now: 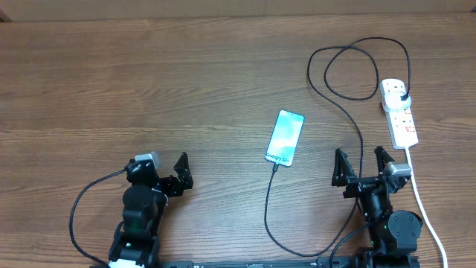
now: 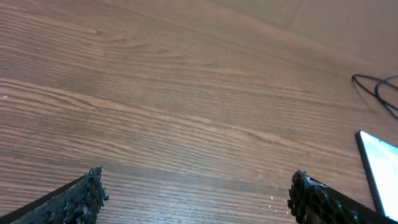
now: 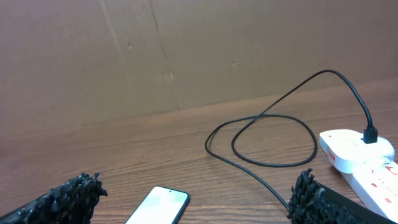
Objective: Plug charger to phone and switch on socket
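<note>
One phone [image 1: 285, 137], long axis front-to-back, charger [image 1: 267, 205] at its near end

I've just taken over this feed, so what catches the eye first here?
The lit phone lies mid-table, with the black charger cable meeting its near end and looping far right to the white socket. The left gripper and right gripper sit at the near edge, jaws open, holding nothing.

1. Overhead looked straight down on the whole table [image 1: 149, 74].
2. Left wrist sat low and close, facing across the wood.
3. Right wrist faced the back wall [image 3: 186, 50]; both wrist views caught the phone [image 2: 380, 165].
</note>
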You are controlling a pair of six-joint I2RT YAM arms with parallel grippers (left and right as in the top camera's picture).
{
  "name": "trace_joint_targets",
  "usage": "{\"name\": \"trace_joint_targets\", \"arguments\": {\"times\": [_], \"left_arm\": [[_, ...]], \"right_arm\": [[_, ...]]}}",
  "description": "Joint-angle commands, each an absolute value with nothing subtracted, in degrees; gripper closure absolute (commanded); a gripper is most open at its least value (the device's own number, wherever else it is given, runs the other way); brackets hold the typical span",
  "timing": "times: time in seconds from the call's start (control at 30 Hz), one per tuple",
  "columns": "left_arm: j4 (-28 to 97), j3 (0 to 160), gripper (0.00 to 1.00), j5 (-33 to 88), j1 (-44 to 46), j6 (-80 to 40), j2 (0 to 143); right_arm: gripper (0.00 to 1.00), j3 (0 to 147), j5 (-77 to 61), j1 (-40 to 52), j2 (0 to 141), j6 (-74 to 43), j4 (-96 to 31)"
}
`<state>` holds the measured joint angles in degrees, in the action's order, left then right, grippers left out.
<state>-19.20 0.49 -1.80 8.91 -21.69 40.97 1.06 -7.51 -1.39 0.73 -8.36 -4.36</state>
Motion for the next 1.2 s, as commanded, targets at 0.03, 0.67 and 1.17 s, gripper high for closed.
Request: {"name": "trace_joint_targets", "arguments": {"times": [0.03,0.67,1.17], "left_arm": [[-17.37,0.27,0.00,-3.20,8.56,-23.16,38.48],[3.42,0.27,0.00,-11.57,8.03,-16.01,11.31],[3.62,0.27,0.00,-10.55,3.66,-2.85,0.19]], "right_arm": [[0.00,0.47,-7.79,-1.19,0.16,-8.71,-4.12],[0.00,0.47,-7.79,-1.19,0.16,-8.71,-4.12],[0.00,0.47,-7.79,-1.19,0.16,-8.71,-4.12]]}}
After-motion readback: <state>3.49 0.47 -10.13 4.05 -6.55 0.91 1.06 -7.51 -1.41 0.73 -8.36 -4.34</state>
